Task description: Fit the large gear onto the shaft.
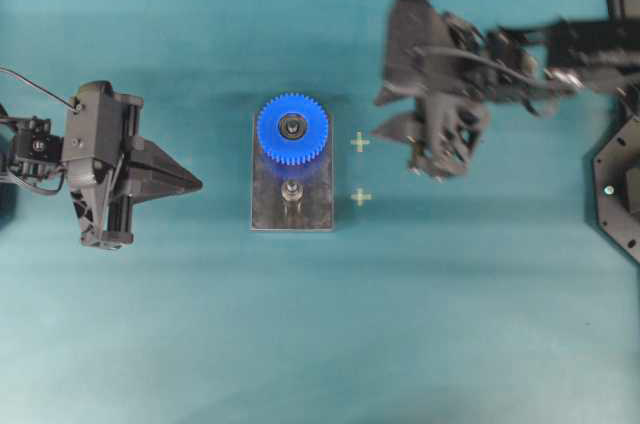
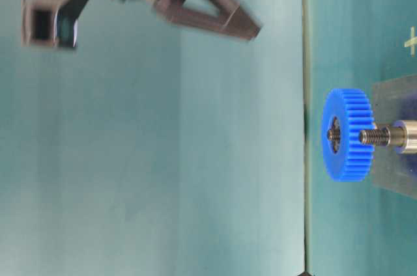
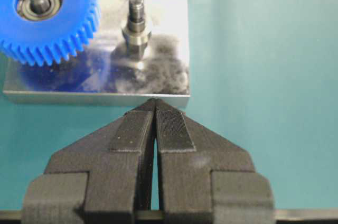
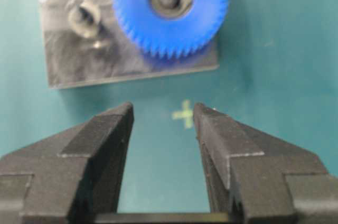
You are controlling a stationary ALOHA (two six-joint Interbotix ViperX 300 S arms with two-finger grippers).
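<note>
Teal table (image 1: pixel 480 324); large gear (image 1: pixel 292 128) seated on shaft (image 3: pixel 37 2).

Matte black arms, ribbed wedge fingers (image 3: pixel 169 129) — left end effector (image 1: pixel 190 182), thin black cable (image 1: pixel 35 84)

In the overhead view a dark grey rectangular metal plate (image 1: pixel 291 206) lies mid-table, and the bright blue plastic toothed large gear (image 1: pixel 292 129) sits over the short silver metal shaft (image 1: pixel 292 127) at the plate's far end, with a twin silver peg (image 1: pixel 291 192) standing bare at the near end. The black left gripper (image 1: pixel 196 182) lies left of the plate, apart from it, its tip pointing toward it. The black right gripper (image 1: pixel 428 166) hangs to the right, above the table, beyond two pale cross marks (image 1: pixel 360 142) just right of the plate.
</note>
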